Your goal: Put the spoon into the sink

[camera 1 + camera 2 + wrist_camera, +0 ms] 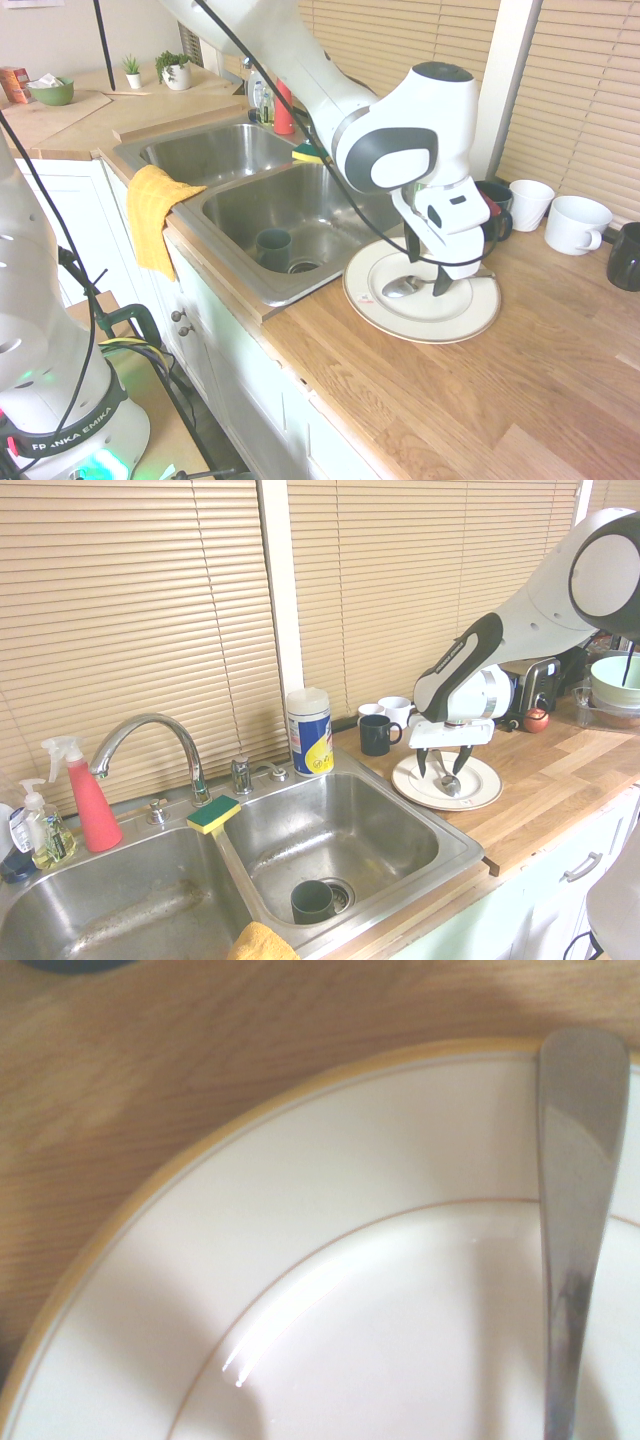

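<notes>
A: At the centre?

B: A two-finger gripper (439, 772), pointing down low over a gold-rimmed dinner plate (413, 782) — fingers apart, with the handle of a silver spoon (451, 786) between them.

A: Clamped?

B: Not closed on the handle. Lying across the plate, bowl on the china, handle reaching over the rim.

A: And around the plate?

B: Wooden countertop (520, 370) underneath; a dark mug (376, 736) and white mugs (577, 226) near the blinds (400, 590).

A: Farther out?

B: Just beside the plate, a two-basin steel sink (440, 855) — with a dark cup (313, 903) in the nearer basin, a green-and-yellow sponge (213, 816) by the divider, and a yellow cloth (155, 215) over the front edge.
</notes>
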`<state>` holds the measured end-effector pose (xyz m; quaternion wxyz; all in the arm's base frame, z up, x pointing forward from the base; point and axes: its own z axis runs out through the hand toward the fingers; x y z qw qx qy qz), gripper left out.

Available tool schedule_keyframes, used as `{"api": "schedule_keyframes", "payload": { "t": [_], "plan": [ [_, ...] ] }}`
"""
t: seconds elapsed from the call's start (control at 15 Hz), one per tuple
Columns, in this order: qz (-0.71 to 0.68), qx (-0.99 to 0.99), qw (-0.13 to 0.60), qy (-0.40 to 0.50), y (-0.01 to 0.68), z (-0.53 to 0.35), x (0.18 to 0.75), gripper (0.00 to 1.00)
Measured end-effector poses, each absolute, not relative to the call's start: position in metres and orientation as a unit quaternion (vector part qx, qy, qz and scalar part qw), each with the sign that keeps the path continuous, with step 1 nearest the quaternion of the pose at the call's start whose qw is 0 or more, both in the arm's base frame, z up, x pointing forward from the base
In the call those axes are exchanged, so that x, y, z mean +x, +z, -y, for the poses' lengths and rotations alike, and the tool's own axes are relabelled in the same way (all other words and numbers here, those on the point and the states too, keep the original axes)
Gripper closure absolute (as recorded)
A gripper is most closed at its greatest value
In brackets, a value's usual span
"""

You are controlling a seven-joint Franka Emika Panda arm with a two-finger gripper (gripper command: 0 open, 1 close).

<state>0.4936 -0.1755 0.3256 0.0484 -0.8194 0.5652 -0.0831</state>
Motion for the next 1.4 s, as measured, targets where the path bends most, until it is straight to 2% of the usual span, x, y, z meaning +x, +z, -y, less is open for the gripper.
{"api": "schedule_keyframes", "payload": {
  "t": [1.4],
  "plan": [
    [-0.58, -0.808, 0.054, -0.086, 0.323, 0.187, 0.496, 1.0]
  ]
}}
